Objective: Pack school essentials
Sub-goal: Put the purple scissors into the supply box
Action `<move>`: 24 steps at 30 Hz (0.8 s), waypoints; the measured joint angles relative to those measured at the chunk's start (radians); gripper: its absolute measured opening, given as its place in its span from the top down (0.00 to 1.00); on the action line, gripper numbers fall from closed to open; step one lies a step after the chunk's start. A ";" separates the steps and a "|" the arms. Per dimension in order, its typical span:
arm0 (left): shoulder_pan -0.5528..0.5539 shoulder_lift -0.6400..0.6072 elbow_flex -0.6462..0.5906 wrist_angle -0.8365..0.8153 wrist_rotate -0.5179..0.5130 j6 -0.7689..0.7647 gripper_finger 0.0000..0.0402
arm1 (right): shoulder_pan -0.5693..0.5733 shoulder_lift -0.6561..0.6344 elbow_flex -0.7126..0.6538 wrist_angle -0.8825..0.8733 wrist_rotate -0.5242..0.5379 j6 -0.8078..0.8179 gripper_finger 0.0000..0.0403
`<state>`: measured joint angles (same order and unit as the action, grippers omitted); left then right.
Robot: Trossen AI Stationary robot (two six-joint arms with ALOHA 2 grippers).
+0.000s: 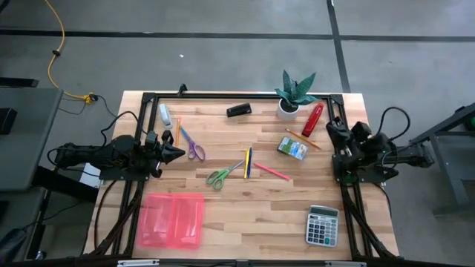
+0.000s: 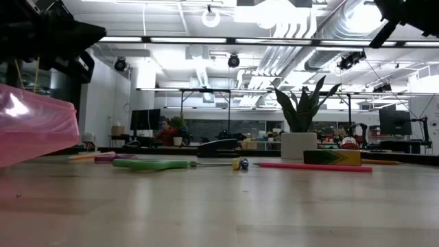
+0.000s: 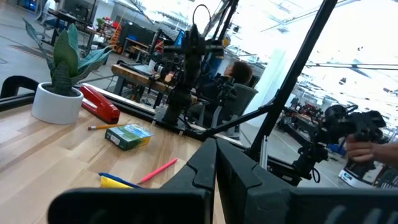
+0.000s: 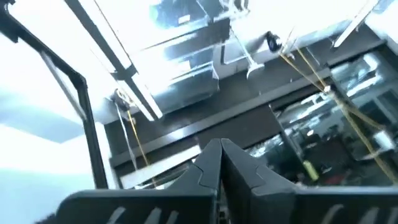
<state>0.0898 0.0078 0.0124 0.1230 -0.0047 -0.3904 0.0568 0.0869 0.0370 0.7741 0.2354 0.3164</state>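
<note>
The left gripper (image 1: 177, 153) is closed tight and holds nothing, near the purple scissors (image 1: 192, 146); the right gripper (image 1: 332, 130) is closed and empty too, by the table's (image 1: 260, 215) right edge.

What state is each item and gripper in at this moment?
Left gripper: shut, empty, at the table's left edge.
Right gripper: shut, empty, pointing up at the ceiling.
Purple scissors: lying flat, blades closed.
Green scissors: lying flat, unpacked.
Pencils: loose on the table.
Small box: closed, flat.
Pink pouch: lying flat; nothing visible in it.
Calculator: face up.
</note>
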 joint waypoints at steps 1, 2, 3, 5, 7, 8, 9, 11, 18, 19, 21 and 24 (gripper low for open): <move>0.000 0.000 0.000 0.000 0.000 0.000 1.00 | 0.000 0.023 0.027 -0.020 -0.007 0.025 1.00; 0.000 0.000 0.000 0.000 0.000 0.000 1.00 | 0.003 0.052 0.057 -0.051 -0.020 0.041 1.00; 0.000 0.000 0.000 0.000 0.000 0.000 1.00 | 0.006 0.093 0.098 -0.101 -0.040 0.044 1.00; 0.000 0.000 0.000 0.000 0.000 0.000 1.00 | 0.014 0.183 0.179 -0.230 -0.063 0.030 1.00; 0.000 0.000 0.000 0.000 0.000 0.000 1.00 | 0.020 0.282 0.275 -0.368 -0.064 0.014 1.00; 0.000 0.000 0.000 0.000 0.000 0.000 1.00 | 0.022 0.328 0.321 -0.447 -0.064 0.004 1.00; 0.000 0.000 0.000 0.000 0.000 0.000 1.00 | 0.023 0.372 0.364 -0.518 -0.064 0.000 1.00; 0.000 0.000 0.000 0.000 0.001 0.000 1.00 | 0.022 0.462 0.447 -0.639 -0.065 0.030 1.00; 0.000 0.000 0.000 0.000 0.000 0.000 1.00 | 0.020 0.711 0.638 -0.748 -0.062 0.057 1.00; 0.000 0.000 0.000 0.000 0.001 0.000 1.00 | 0.020 0.737 0.658 -0.748 -0.063 0.052 1.00; 0.000 0.000 0.000 0.000 0.000 0.000 1.00 | 0.021 0.777 0.693 -0.750 -0.062 0.047 1.00; 0.000 0.000 0.000 0.000 0.000 -0.001 1.00 | 0.021 0.821 0.740 -0.748 -0.061 0.045 1.00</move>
<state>0.0898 0.0078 0.0124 0.1234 -0.0044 -0.3912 0.0776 0.9083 0.7768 0.0257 0.1740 0.3617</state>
